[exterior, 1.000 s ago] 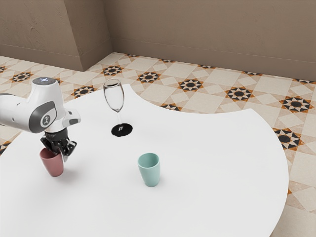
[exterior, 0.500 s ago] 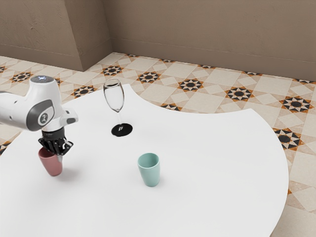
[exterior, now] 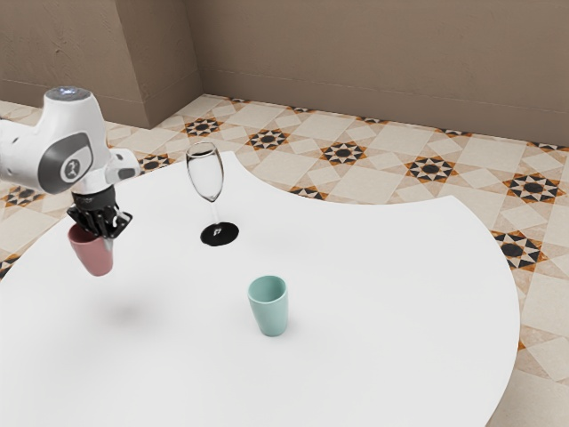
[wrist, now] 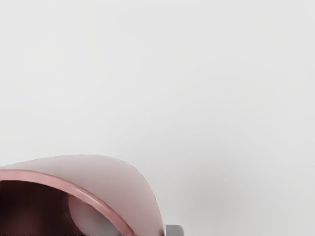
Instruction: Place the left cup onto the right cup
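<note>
A dusty-red cup [exterior: 92,255] hangs in the air above the white table [exterior: 373,294], near the exterior view's left; its shadow lies on the table below it. My gripper [exterior: 98,233] is shut on the cup's rim from above. In the wrist view the red cup [wrist: 98,191] looms large and blurred just under my hand, over bare white table. A teal cup [exterior: 268,304] stands upright on the table, well to the right of the held cup and lower.
A tall empty wine glass [exterior: 206,182] stands on a black coaster [exterior: 219,234] between the two cups, farther back. The table's curved edge runs along the right and back, with patterned floor tiles beyond.
My gripper has risen with the red cup, lifting it off the table to a clear height above it. The teal cup and wine glass have not moved.
</note>
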`<state>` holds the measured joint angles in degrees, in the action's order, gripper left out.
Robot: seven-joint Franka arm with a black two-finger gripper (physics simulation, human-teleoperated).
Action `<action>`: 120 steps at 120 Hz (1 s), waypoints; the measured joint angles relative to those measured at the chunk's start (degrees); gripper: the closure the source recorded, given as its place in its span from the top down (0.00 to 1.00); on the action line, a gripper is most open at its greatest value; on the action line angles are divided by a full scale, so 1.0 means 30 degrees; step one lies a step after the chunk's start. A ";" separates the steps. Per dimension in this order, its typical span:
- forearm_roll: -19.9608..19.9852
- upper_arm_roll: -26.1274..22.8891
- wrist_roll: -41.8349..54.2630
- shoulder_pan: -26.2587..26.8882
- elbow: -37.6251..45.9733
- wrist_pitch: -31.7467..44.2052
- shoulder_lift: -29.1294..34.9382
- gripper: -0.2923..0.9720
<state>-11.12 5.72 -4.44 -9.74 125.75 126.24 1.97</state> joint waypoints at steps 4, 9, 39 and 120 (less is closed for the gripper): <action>0.0035 -0.0441 -0.0126 0.0005 -0.0284 -0.0297 0.0028 0.15; 0.0083 -0.0897 -0.0287 0.0285 -0.0564 -0.0625 0.0047 0.15; 0.0222 -0.4013 -0.1639 0.2834 -0.2075 -0.2408 0.0140 0.15; 0.0832 -0.8929 -0.6120 0.2439 -0.4481 -0.5368 -0.0382 0.15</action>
<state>-8.63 -21.07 -22.79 -2.42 112.31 110.14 0.82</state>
